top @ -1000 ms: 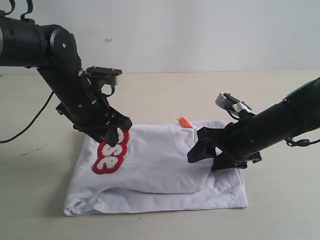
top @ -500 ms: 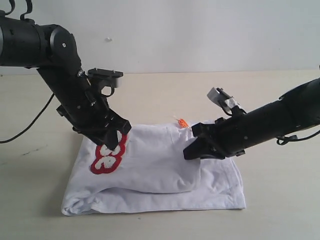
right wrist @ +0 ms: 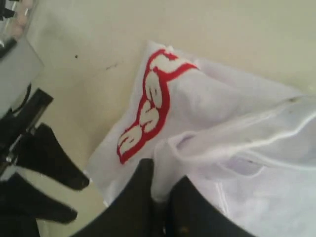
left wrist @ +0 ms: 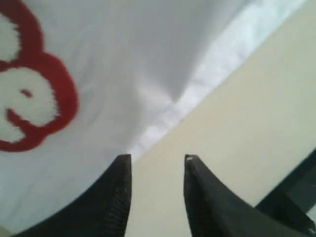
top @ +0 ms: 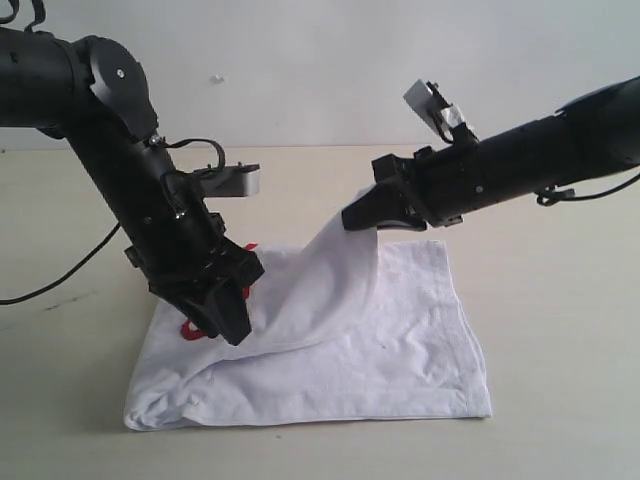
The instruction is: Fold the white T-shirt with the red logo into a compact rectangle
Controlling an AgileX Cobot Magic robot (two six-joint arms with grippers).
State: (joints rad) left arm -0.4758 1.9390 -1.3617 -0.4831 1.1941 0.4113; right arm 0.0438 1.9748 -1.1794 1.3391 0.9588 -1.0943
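Note:
The white T-shirt lies partly folded on the table. My right gripper is shut on a bunch of its cloth and holds that flap up above the rest. The red logo shows plainly in the right wrist view. In the exterior view my left arm hides it except for a red sliver. My left gripper is well above the shirt's left part. It stands open with bare table between its fingers, and the shirt's hem and logo lie just beyond the tips.
The beige table stretches around the shirt on all sides. A dark cable trails from the left arm across the table at the left. A pale wall rises behind.
My right gripper has risen and swung back toward the middle, pulling a flap of the shirt up with it. My left gripper moved forward over the logo.

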